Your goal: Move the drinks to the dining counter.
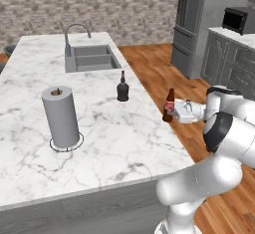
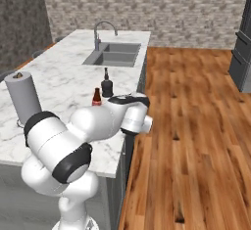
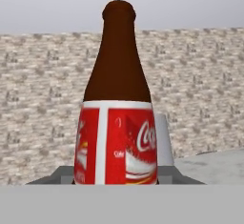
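A slim brown bottle (image 1: 169, 106) with a red label hangs upright by the right edge of the white marble dining counter (image 1: 99, 133). My gripper (image 1: 172, 111) is shut on its labelled body. In the right base view the bottle's neck (image 2: 96, 97) shows over the counter (image 2: 63, 80), just behind my forearm. The hand view has the bottle (image 3: 116, 99) close up and centred, its base hidden. A squat black bottle (image 1: 122, 86) stands on the marble farther in, between the held bottle and the sink; from the right it (image 2: 107, 84) stands just beyond the brown one.
A grey paper-towel roll (image 1: 61, 117) stands on a wire base at the counter's left. The steel sink (image 1: 92, 58) and curved faucet (image 1: 74, 29) are at the far end. Wood floor (image 2: 196, 126) runs along the right, with a grey fridge (image 1: 191, 24) and cabinets beyond.
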You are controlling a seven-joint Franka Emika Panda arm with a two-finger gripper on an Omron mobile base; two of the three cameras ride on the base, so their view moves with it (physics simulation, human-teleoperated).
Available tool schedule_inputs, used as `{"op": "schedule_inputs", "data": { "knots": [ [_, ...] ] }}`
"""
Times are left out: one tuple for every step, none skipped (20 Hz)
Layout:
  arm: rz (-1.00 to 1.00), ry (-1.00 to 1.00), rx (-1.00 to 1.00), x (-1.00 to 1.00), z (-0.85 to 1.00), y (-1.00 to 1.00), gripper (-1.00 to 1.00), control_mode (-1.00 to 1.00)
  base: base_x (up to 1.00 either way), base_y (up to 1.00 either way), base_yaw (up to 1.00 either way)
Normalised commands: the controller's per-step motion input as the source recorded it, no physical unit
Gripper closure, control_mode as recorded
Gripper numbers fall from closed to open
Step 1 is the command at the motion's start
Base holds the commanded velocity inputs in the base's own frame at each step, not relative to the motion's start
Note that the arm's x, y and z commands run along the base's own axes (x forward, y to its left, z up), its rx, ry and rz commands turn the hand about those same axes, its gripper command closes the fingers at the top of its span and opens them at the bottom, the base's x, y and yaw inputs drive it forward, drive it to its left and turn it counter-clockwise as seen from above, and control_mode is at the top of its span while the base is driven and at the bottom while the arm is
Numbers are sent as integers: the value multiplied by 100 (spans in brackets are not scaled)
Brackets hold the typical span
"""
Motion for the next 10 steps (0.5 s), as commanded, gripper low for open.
{"op": "schedule_inputs", "data": {
  "knots": [
    [0, -5, 0, 0, -15, 0, 100, -100, 0, 0, 0],
    [0, -2, 0, 0, -20, 0, 100, -100, 0, 0, 0],
    [0, 0, 0, 0, -11, 0, 100, -100, 0, 0, 0],
    [0, 0, 0, 0, -11, 0, 100, -100, 0, 0, 0],
    [0, 0, 0, 0, -13, 0, 100, -100, 0, 0, 0],
    [0, 0, 0, 0, -19, 0, 100, -100, 0, 0, 0],
    [0, 0, 0, 0, -16, -1, 100, -100, 0, 0, 0],
    [0, 0, -2, 0, -14, 0, 100, -100, 0, 0, 0],
    [0, -1, -2, 0, -14, 0, 100, -100, 0, 0, 0],
    [0, -2, -3, 0, -11, -1, 100, -100, 0, 0, 0]
  ]
}}
